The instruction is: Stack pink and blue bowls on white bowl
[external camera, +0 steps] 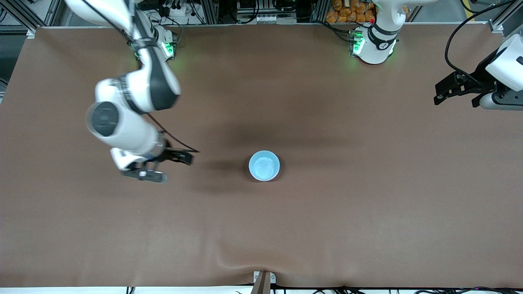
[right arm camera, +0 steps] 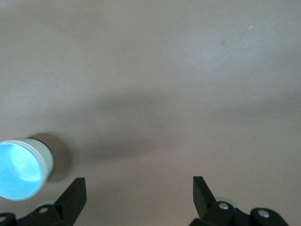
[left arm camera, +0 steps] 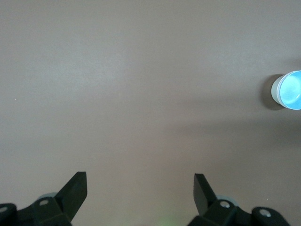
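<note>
Your blue bowl sits mid-table, topping stack; white wall visible beneath. Right gripper hangs beside it, spread, empty. Left gripper waits at table end, spread, empty.

From my console the blue bowl is all I see of the stack from above — whatever sits under it is covered, though the right wrist view shows a pale wall below the blue rim, possibly the white bowl; I can't settle it. That picture's edge cuts the bowl off, and the left wrist view crops it too. The right gripper is smeared by blur in the front view. The left arm runs off the frame edge, so I see only part of it.
</note>
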